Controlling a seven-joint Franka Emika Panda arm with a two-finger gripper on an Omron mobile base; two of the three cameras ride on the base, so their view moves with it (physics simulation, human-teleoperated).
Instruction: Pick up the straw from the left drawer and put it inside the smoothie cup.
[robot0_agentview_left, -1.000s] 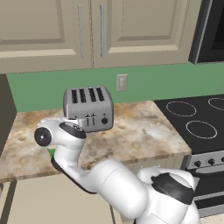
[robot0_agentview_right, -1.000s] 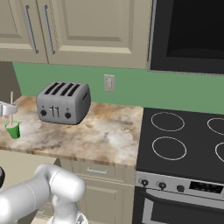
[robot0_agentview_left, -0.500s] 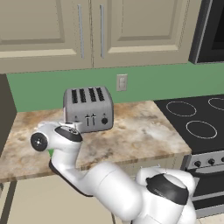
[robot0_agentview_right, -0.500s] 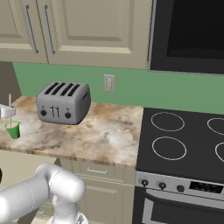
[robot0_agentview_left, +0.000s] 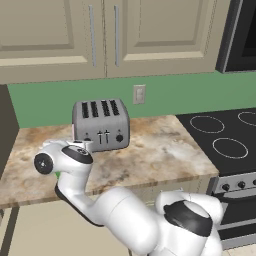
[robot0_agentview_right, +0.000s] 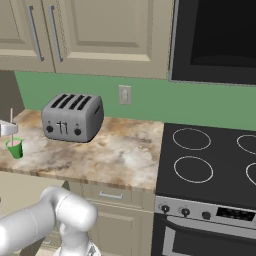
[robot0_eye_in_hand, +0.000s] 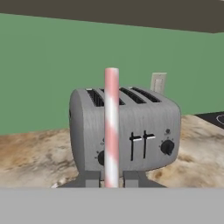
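In the hand view the straw (robot0_eye_in_hand: 111, 127), striped pink and white, stands upright between my gripper's (robot0_eye_in_hand: 111, 179) two dark fingertips, which are shut on its lower part. The right base view puts the gripper (robot0_agentview_right: 5, 129) at the far left edge, holding the thin straw (robot0_agentview_right: 11, 117) upright just above the smoothie cup (robot0_agentview_right: 15, 148). That cup is small and green with pink at the top, and it stands near the counter's front edge. From the left base side, only a green sliver of the cup (robot0_agentview_left: 57, 174) shows behind my arm. The left drawer stands open below the counter's front edge.
A grey four-slot toaster (robot0_agentview_right: 72, 117) stands on the speckled counter (robot0_agentview_right: 125, 155), right of the cup and close behind the straw (robot0_eye_in_hand: 131, 131). A black stove (robot0_agentview_right: 210, 160) lies to the right. Cream wall cabinets (robot0_agentview_left: 100, 35) hang above.
The hand with the straw has eased slightly left and down over the cup. The grip has stayed shut.
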